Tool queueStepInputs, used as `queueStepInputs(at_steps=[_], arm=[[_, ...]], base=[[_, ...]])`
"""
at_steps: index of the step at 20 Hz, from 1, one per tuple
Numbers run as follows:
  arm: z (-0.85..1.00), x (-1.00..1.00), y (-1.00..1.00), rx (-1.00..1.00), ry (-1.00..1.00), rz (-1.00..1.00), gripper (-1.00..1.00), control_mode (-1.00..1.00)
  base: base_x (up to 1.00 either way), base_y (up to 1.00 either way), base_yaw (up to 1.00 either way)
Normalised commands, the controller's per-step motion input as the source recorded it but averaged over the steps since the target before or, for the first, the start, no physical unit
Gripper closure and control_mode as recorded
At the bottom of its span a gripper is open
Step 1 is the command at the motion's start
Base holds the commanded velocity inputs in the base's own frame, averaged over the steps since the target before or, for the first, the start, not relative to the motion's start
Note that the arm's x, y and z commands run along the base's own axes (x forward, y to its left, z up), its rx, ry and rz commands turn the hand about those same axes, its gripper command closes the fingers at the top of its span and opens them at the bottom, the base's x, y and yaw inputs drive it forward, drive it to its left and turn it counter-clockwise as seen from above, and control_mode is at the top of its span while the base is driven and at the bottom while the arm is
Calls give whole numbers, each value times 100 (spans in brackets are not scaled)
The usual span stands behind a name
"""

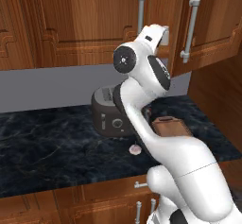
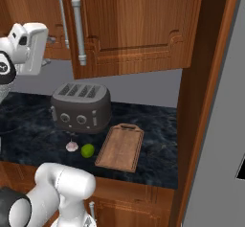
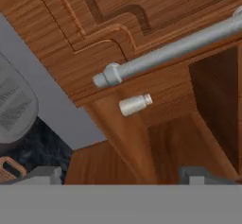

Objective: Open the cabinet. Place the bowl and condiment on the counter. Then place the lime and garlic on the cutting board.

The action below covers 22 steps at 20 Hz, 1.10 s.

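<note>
My gripper is up at the cabinet, its 2 fingertips spread wide with nothing between them. In the hand view the silver bar handle of the nearer door runs just past my fingertips, and the small pale condiment bottle shows beyond it inside the cabinet. Between the doors I see into the dark wooden inside of the cabinet.

In the right base view the door with the handle stands swung out from the front, and my hand sits to its left. Below, on the black counter, the grey toaster stands against the wall. The garlic and the lime lie just in front of it, close together, near the counter's front edge. The cutting board lies flat just right of the lime, handle slot toward the wall, bare.

In the left base view the garlic shows beside my arm.
</note>
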Motion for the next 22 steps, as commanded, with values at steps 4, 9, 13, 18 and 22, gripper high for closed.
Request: queueStepInputs(at_steps=[4, 9, 13, 18, 22], arm=[[0, 92, -38, -26, 40, -19, -100, -100], [0, 35, -92, -1, 16, -9, -100, -100], [0, -58, -100, 0, -2, -9, -100, -100], [0, -100, -98, 0, -15, -10, -100, -100], [0, -81, -100, 2, -11, -18, -100, -100]], base=[[0, 0, 0], [0, 0, 0], [0, 0, 0], [0, 0, 0], [0, 0, 0]])
